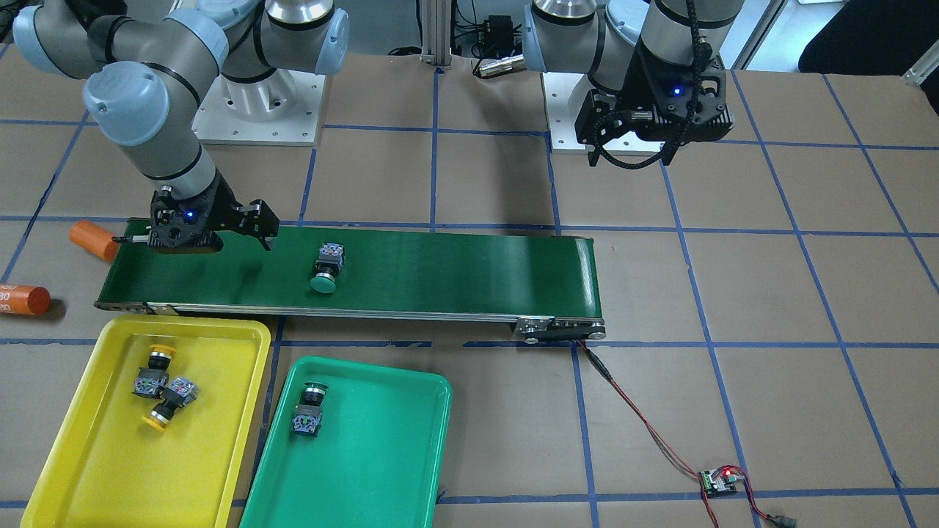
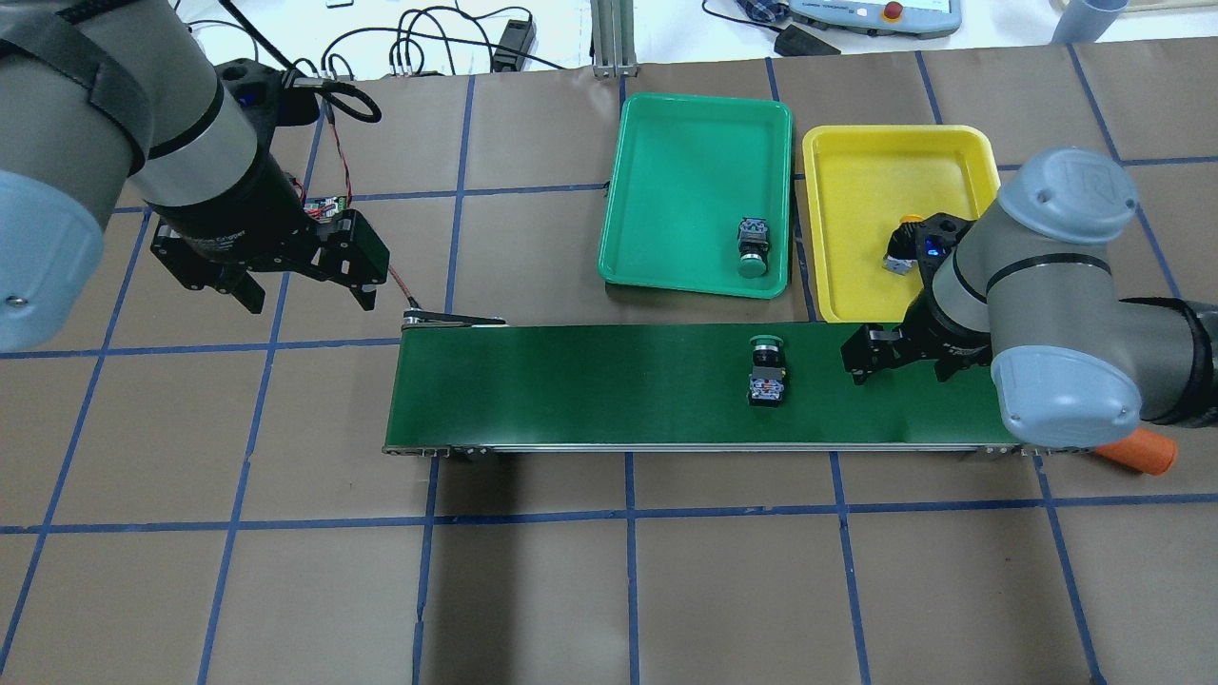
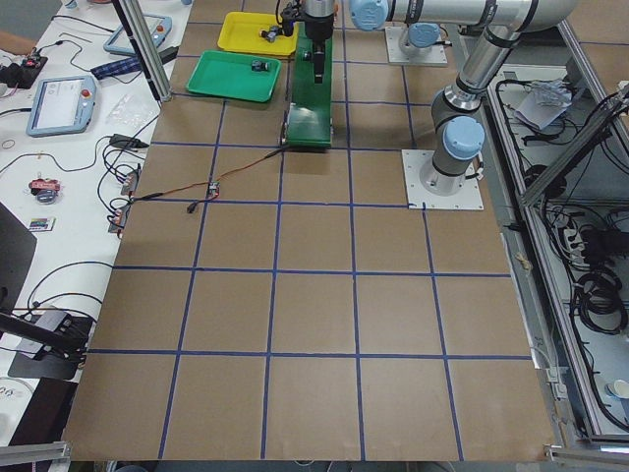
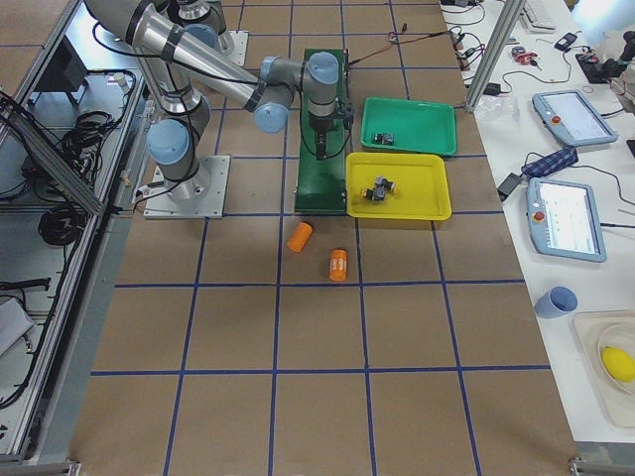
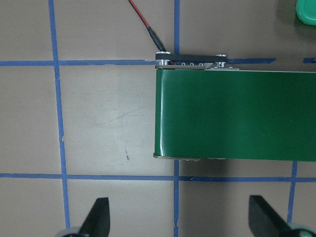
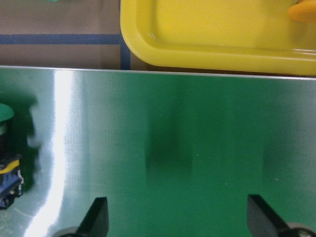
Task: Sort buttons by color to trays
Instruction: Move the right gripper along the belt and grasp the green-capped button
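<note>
A green-capped button lies on its side on the dark-green conveyor belt. My right gripper hovers open over the belt beside it, toward the yellow tray, holding nothing. The yellow tray holds two yellow buttons. One green button lies in the green tray. My left gripper is open and empty above the table past the belt's other end.
Two orange cylinders lie on the table beyond the belt's end near the right arm. A red-black wire runs from the belt to a small controller board. Blue tape lines grid the brown table.
</note>
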`<state>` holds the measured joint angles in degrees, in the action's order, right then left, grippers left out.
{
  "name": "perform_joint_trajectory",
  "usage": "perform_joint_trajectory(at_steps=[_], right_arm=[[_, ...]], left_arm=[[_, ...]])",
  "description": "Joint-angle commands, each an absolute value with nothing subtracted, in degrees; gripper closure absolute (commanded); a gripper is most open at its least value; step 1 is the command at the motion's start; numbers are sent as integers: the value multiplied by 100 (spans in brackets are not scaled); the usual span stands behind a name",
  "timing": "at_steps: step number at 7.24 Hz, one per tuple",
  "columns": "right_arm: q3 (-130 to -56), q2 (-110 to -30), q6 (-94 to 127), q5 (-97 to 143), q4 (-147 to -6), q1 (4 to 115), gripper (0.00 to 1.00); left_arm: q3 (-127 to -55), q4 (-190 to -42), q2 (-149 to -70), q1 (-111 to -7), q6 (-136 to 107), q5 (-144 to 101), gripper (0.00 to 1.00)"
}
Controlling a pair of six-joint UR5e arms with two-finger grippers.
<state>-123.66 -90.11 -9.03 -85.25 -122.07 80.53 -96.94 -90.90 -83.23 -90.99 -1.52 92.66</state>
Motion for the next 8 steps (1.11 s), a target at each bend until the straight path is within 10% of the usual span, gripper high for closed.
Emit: perform_joint_trajectory(at_steps=[1, 8], right_arm=[[-12419, -9018, -275, -8033, -12164, 8155, 0], [-12384, -8720, 150, -8217, -12471, 8727, 1]], left_arm=[[-9694, -9114, -8306, -9105, -149, 9272, 0], [-9694, -9079, -8349, -9140, -176, 9246, 0]])
